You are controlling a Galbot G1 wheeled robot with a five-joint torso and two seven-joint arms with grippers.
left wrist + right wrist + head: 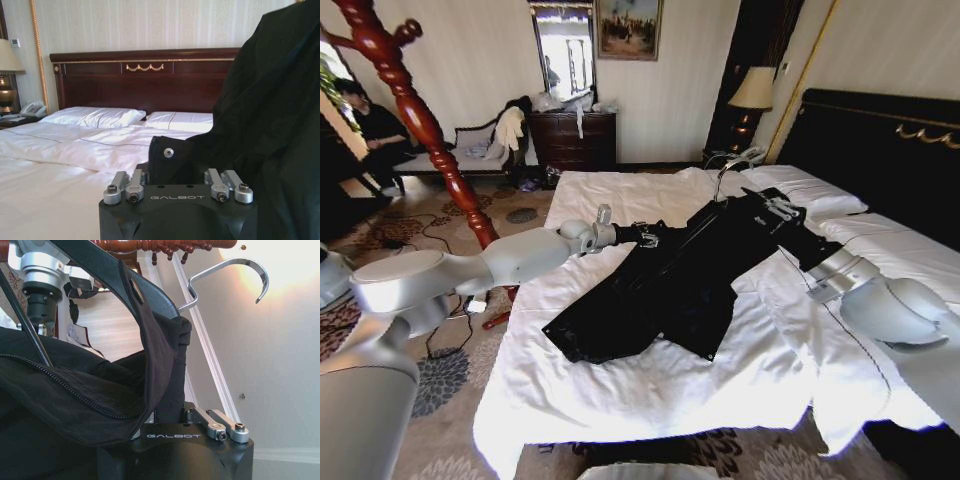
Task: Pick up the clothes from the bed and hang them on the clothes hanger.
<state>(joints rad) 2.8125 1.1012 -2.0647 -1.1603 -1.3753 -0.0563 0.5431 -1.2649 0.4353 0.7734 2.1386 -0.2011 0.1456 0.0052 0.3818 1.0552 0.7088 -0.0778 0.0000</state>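
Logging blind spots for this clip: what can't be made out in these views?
- Left pincer fingertips: left wrist view, buried in the black coat; grip unclear.
- Right pincer fingers: right wrist view, coat folds cover them.
- Coat stand pegs and base: head view, cut by the frame's top edge and hidden behind the left arm.
- Bed far right side: head view, behind the right arm.
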